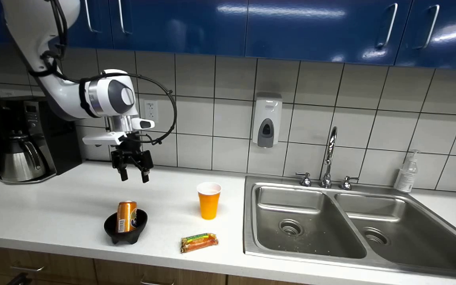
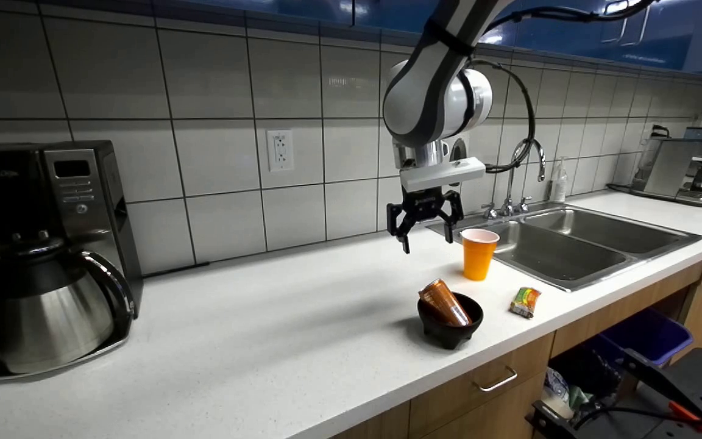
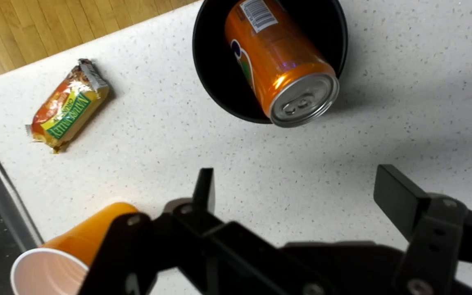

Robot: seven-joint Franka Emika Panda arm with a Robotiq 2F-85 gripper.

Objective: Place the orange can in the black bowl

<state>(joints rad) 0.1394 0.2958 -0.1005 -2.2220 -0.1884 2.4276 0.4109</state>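
The orange can stands tilted inside the black bowl, leaning on its rim with the silvery top sticking out. Both also show in an exterior view, the can leaning in the bowl. In the wrist view the can lies across the bowl, its top over the rim. The can's lower end is hidden in the bowl in the exterior views. My gripper is open and empty, above the counter and apart from the can and bowl. Its spread fingers also show in an exterior view and the wrist view.
An orange cup stands upright right of the bowl. A snack bar lies near the counter's front edge. A steel sink is farther right. A coffee maker stands at the left, against the tiled wall.
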